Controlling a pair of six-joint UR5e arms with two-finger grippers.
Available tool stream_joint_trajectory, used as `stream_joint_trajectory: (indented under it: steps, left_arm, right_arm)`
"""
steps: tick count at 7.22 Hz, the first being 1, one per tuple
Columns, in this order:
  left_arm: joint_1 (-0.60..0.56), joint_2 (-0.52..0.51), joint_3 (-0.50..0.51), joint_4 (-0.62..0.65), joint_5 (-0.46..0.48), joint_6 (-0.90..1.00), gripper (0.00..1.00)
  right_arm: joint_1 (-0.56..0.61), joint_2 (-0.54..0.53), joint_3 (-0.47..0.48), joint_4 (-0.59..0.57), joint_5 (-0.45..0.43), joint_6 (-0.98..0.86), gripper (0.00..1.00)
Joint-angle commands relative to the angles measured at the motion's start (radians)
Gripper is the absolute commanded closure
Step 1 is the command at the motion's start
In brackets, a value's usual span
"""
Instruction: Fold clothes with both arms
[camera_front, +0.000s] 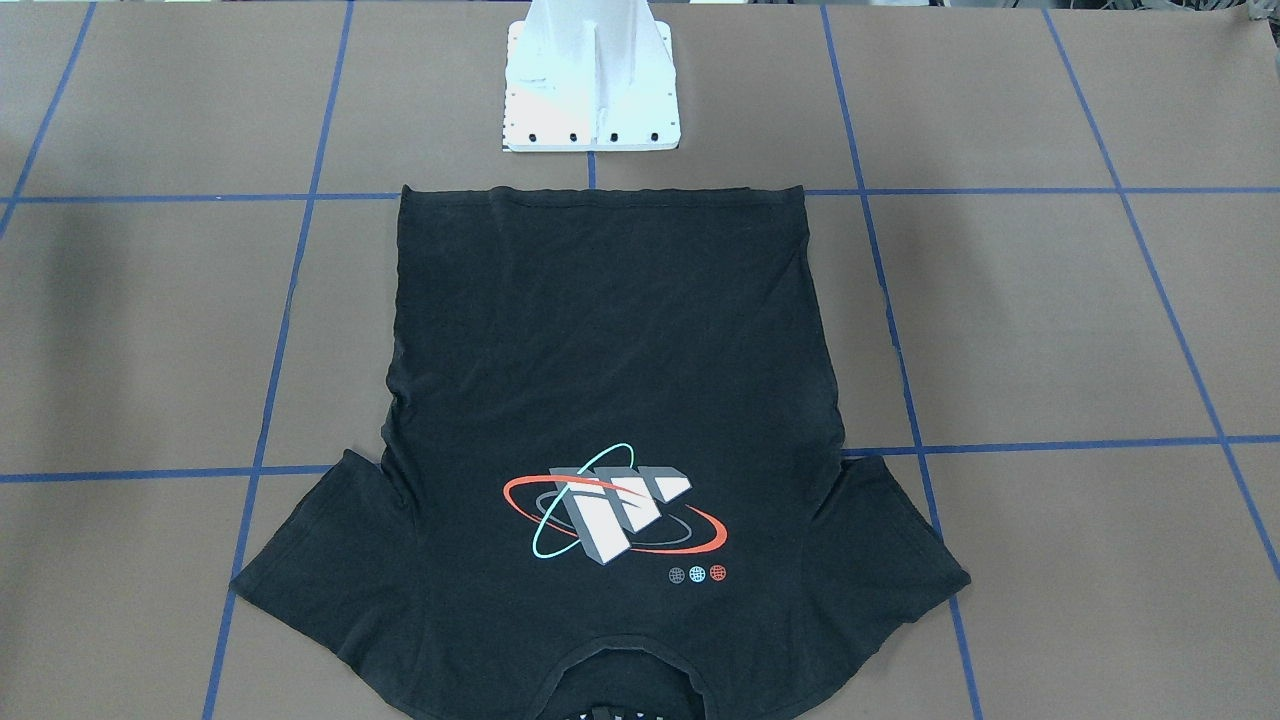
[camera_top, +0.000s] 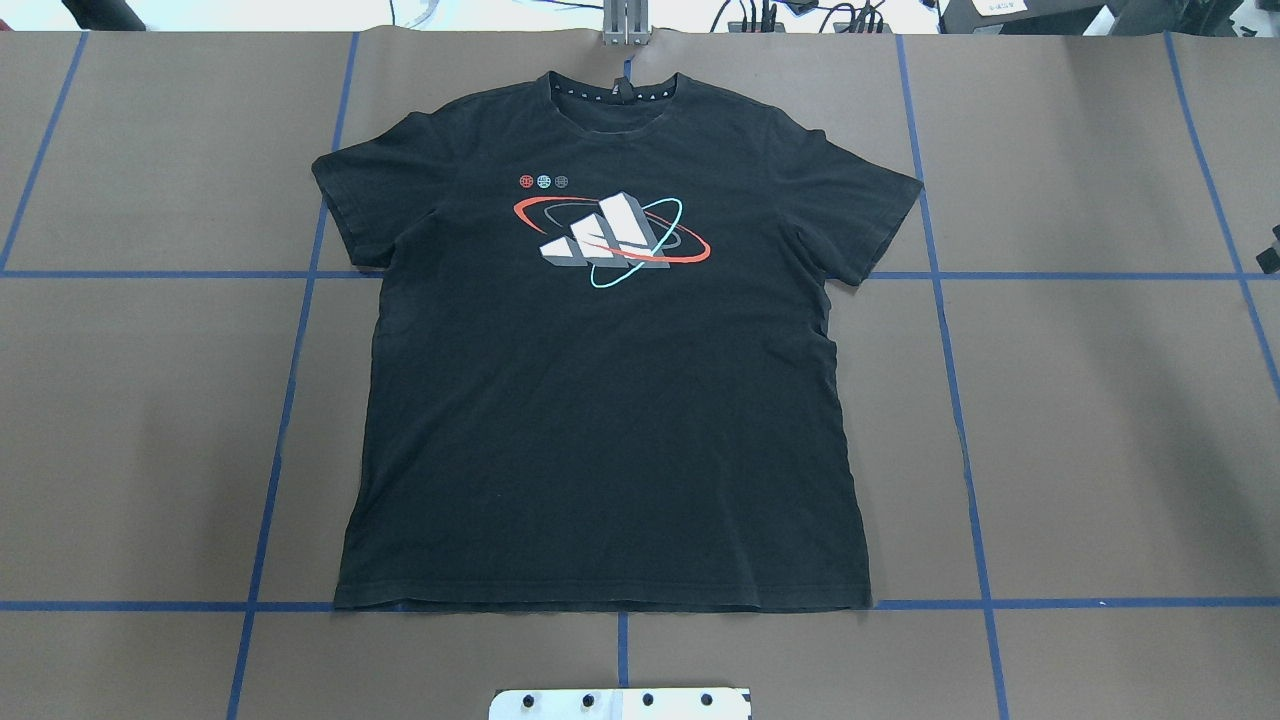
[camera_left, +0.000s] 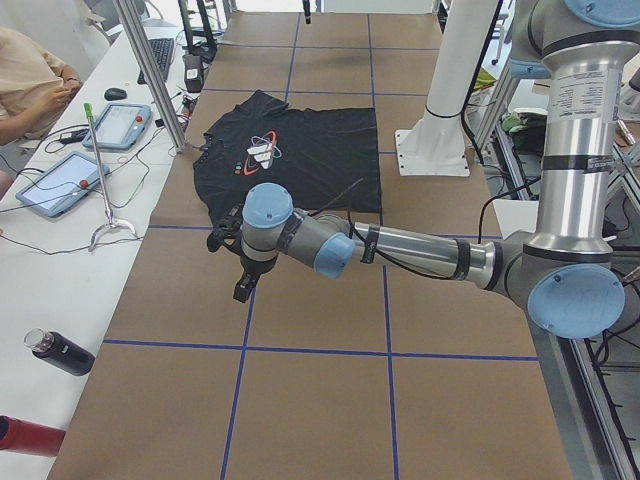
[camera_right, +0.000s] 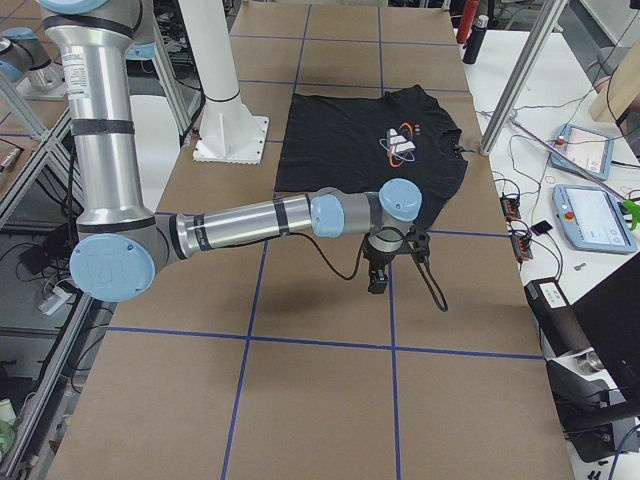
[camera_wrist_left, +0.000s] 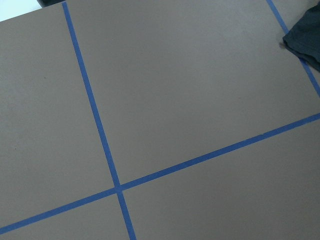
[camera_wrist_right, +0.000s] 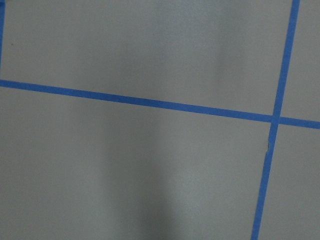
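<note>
black short-sleeved cotton T-shirt (camera_top: 600, 420) lies flat and face up, mid-table, on the brown paper-covered table (camera_top: 1100, 420) with a blue tape grid (camera_top: 285, 400)

overhead view: white-dotted inner collar (camera_top: 612, 90) at 12 o'clock, hem at 6 o'clock, just short of the white bolted base pedestal (camera_top: 620, 703). Sleeves are spread at 10 and 2 o'clock

chest logo of grey-white blocks ringed by red and teal ovals (camera_top: 612, 238) sits toward 12, below the collar, with three small round marks at its 10 o'clock

cloth is mostly smooth, with light creases along the side seams by the armpits

silver-grey left arm (camera_left: 420, 250) reaches out well above bare table. Black two-finger left gripper (camera_left: 241, 290) points down, above the surface, well out to the side of the near sleeve and clear of the shirt. Jaw width: fully open

silver-grey right arm (camera_right: 240, 225) does the same on the opposite side. Black two-finger right gripper (camera_right: 379, 283) points down over bare table well out to the side of the other sleeve, apart from the cloth. Jaw width: fully open too

left wrist view: table and a tape cross, with a corner of black fabric at 2 o'clock. Right wrist view: table and tape only

left side view: white side bench with two tablets (camera_left: 65, 185) and a person's beige sleeve (camera_left: 30, 70) at 10 o'clock
</note>
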Motion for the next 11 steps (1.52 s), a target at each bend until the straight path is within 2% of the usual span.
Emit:
stream_joint_trajectory:
  steps: [1, 3, 4, 5, 6, 7, 8, 9, 11]
  left_arm:
    - [0.001, -0.004, -0.004, -0.003, 0.0, 0.002, 0.0]
    - [0.001, -0.009, -0.005, -0.041, -0.001, 0.002, 0.0]
    - [0.001, -0.001, -0.005, -0.067, -0.001, -0.003, 0.0]
    - [0.0, -0.003, -0.005, -0.068, -0.003, -0.003, 0.0]
    - [0.001, -0.01, -0.002, -0.054, -0.024, -0.006, 0.0]
    - [0.001, -0.007, 0.001, -0.058, -0.041, -0.012, 0.0]
    - [0.001, -0.006, -0.002, -0.062, -0.043, -0.012, 0.0]
    - [0.001, -0.004, -0.002, -0.063, -0.038, -0.012, 0.0]
    - [0.001, -0.006, -0.002, -0.063, -0.041, -0.019, 0.0]
  right_arm:
    - [-0.05, 0.075, -0.121, 0.145, 0.002, 0.067, 0.0]
    - [-0.151, 0.156, -0.285, 0.45, -0.01, 0.286, 0.0]
    - [-0.191, 0.213, -0.362, 0.56, -0.024, 0.457, 0.0]
    - [-0.224, 0.258, -0.417, 0.661, -0.079, 0.586, 0.0]
    - [-0.257, 0.259, -0.459, 0.802, -0.111, 0.633, 0.0]
    - [-0.271, 0.293, -0.505, 0.85, -0.115, 0.684, 0.0]
    - [-0.322, 0.33, -0.508, 0.846, -0.151, 0.71, 0.0]
    - [-0.364, 0.363, -0.509, 0.846, -0.26, 0.713, 0.0]
    - [-0.371, 0.384, -0.516, 0.844, -0.291, 0.721, 0.0]
